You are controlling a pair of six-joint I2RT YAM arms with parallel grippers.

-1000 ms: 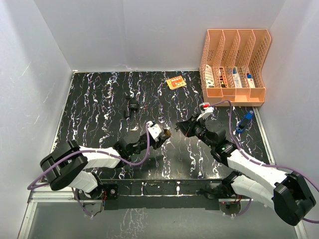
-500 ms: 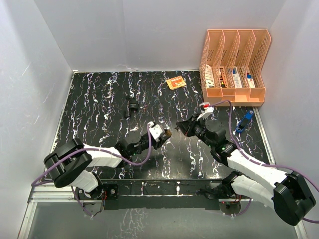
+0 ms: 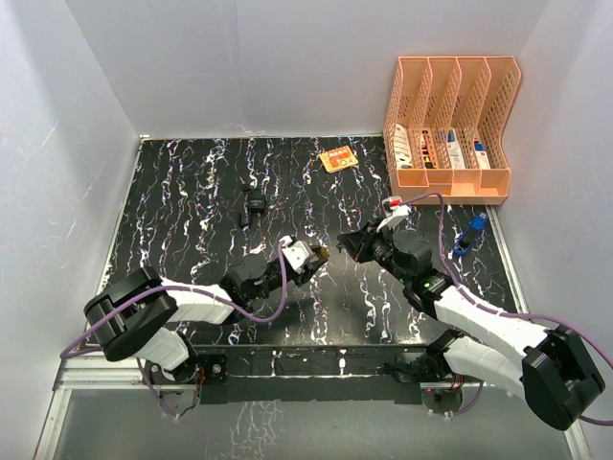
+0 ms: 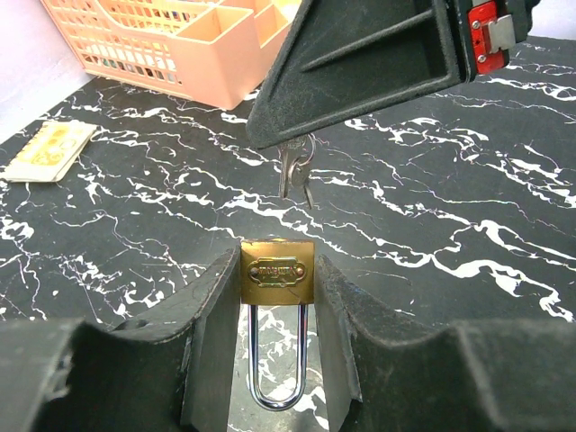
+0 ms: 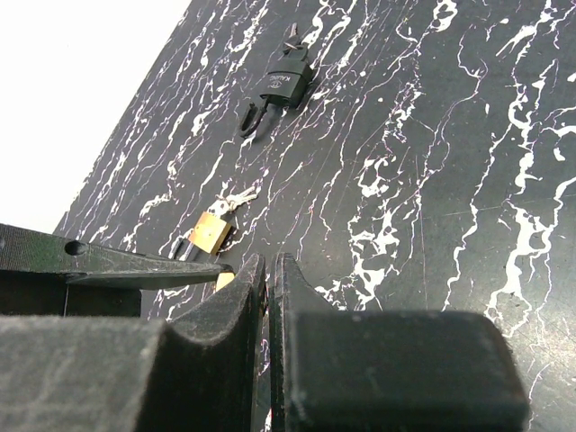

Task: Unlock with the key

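My left gripper (image 4: 277,263) is shut on a brass padlock (image 4: 277,270), gripping its body with the steel shackle pointing back between the fingers. In the top view the left gripper (image 3: 312,259) holds the padlock (image 3: 322,255) above the middle of the table. My right gripper (image 3: 348,243) faces it from the right. Its jaws (image 5: 268,270) are almost closed. In the left wrist view a small bunch of silver keys (image 4: 295,171) hangs from the right gripper's finger (image 4: 360,63), just beyond the padlock and apart from it.
An orange file rack (image 3: 450,125) stands at the back right. An orange card (image 3: 337,159) lies at the back middle. A small black padlock lies left of centre, also in the right wrist view (image 5: 286,85). A blue object (image 3: 469,233) lies at the right edge.
Both grippers have shifted only slightly and stay tip to tip. The padlock and the keys remain held as before.
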